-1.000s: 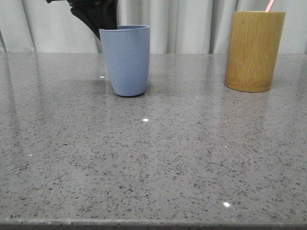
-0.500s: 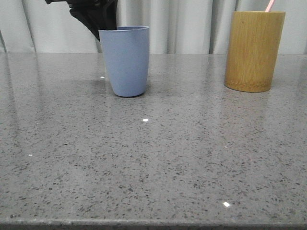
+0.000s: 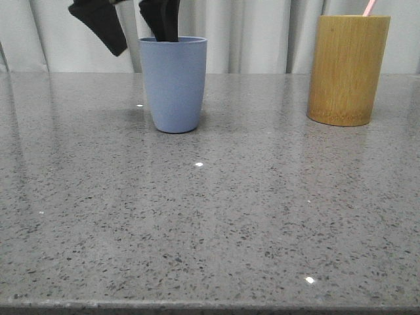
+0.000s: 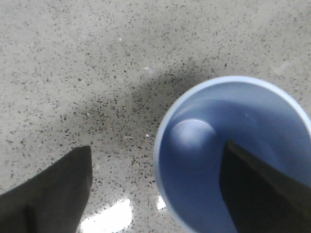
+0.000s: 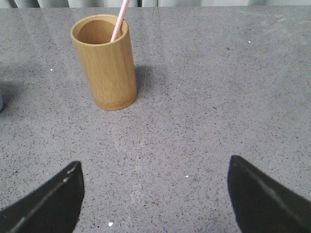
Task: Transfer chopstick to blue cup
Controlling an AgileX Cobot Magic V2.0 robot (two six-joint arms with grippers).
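Observation:
The blue cup stands upright on the table, left of centre, and looks empty inside in the left wrist view. My left gripper is open just above its rim. One finger is over the cup's inside and the other is outside over the table. A pale pink chopstick sticks up out of the bamboo holder at the far right, and it leans on the holder's rim in the right wrist view. My right gripper is open and empty, well short of the holder.
The grey speckled table stretches forward from both cups. Pale curtains hang behind the table's far edge.
My left gripper, earlier close against the cup's left rim with the cup slightly tilted, has opened and risen a little. The cup now stands straight.

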